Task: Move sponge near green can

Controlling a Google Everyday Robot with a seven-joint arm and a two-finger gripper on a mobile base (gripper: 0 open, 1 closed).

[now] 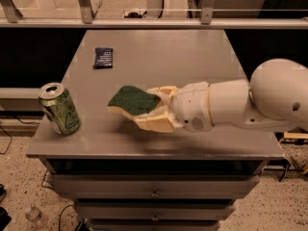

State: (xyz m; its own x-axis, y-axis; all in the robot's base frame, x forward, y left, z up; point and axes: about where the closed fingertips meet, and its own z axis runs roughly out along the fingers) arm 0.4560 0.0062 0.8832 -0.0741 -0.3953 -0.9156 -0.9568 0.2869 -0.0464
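Note:
The sponge (131, 101) has a dark green top over pale yellow foam. My gripper (150, 108) is shut on its right side and holds it just above the front middle of the grey table (159, 61). The cream fingers (156, 121) clamp the sponge from the front and back. The green can (59, 108) stands upright at the table's front left corner, about a can's width left of the sponge. My white arm (250, 102) reaches in from the right.
A small dark blue packet (103, 57) lies at the table's back left. The table has drawers (154, 192) under its front edge. A metal rail (154, 22) runs behind the table. The floor lies to the left, past the can.

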